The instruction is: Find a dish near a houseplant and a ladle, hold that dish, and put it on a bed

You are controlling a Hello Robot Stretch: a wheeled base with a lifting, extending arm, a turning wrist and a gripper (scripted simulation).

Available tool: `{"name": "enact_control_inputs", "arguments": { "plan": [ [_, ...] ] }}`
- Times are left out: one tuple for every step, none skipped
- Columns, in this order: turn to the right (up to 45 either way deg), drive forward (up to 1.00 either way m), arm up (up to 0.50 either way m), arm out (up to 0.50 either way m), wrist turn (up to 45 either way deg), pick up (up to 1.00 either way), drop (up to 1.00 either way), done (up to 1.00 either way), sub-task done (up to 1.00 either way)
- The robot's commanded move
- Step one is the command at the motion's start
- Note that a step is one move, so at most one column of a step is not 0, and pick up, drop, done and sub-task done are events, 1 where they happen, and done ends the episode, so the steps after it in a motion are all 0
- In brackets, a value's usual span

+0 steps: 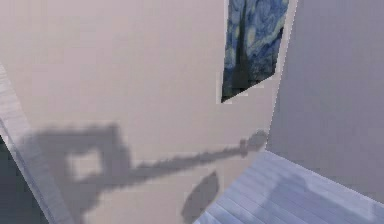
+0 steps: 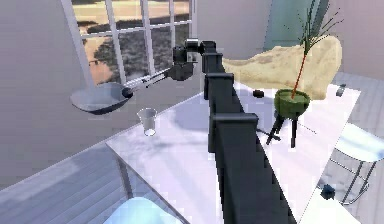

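A grey shallow dish [image 2: 100, 98] hangs in the air in front of the window wall, left of the white table [image 2: 190, 160] and clear of it. My gripper [image 2: 136, 89] holds this dish at its far end; the dark gripper body sits up and to the right of it at the end of the arm [image 2: 232, 130]. A houseplant [image 2: 293, 98] in a green pot stands on the table to the arm's right, with a thin dark object [image 2: 272, 130] lying beside it.
A clear glass [image 2: 148, 121] stands on the table's left corner under the fingers. A cream lumpy mass [image 2: 268, 68] lies at the table's far end. A window [image 2: 140, 35] is behind. A round stool [image 2: 360, 155] stands right. Ahead are a wall and a blue painting [image 1: 252, 45].
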Motion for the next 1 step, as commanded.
{"name": "enact_control_inputs", "arguments": {
  "plan": [
    [0.0, 0.00, 0.00, 0.00, -45.0, 0.00, 0.00, 0.00, 0.00]
  ]
}}
